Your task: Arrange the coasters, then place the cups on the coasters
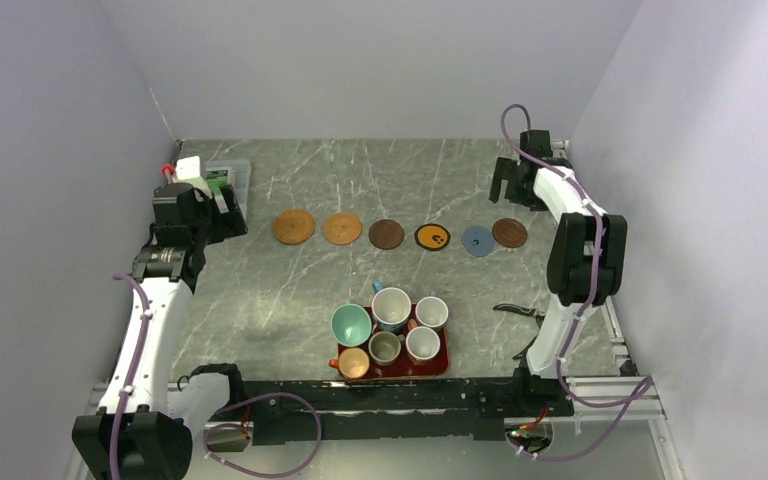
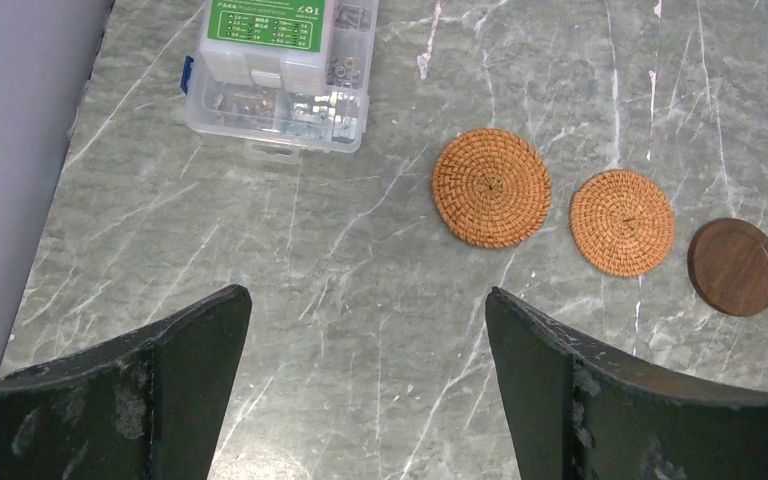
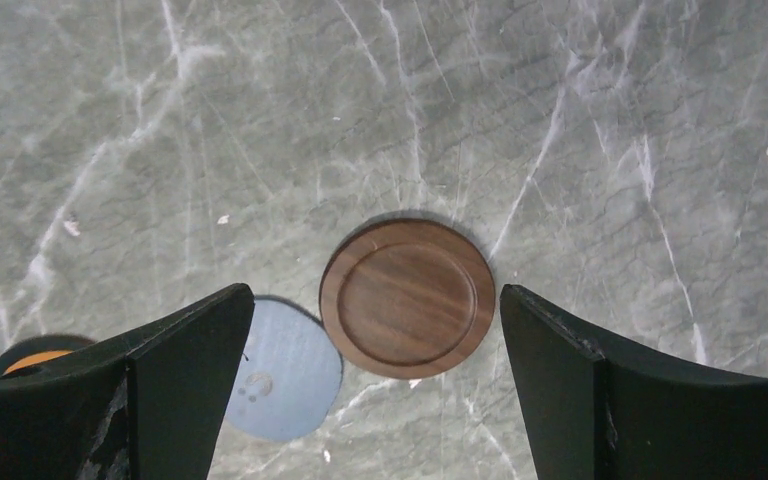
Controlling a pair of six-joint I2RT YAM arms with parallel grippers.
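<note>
Top view only: six small ceramic mugs [image 1: 391, 307] sit on a red rectangular tray [image 1: 400, 374], base-side of both finger pairs; neither wrist cam sees them. Left gripper [image 2: 368, 300] wide, empty. Beyond its fingers, to the right: two woven orange-tan discs [image 2: 491, 187], dark wooden disc [image 2: 734, 267]. Clear plastic parts box [image 2: 278, 75] farther off, left. Right gripper [image 3: 376, 295] wide, empty. Second dark brown wooden disc [image 3: 407, 297] lies under the gap, blue-grey disc [image 3: 285, 370] just beside it.

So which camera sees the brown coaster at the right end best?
The right wrist camera: the brown coaster sits whole and big, grain showing. The top camera shows it whole but tiny. The left wrist camera misses it.
</note>
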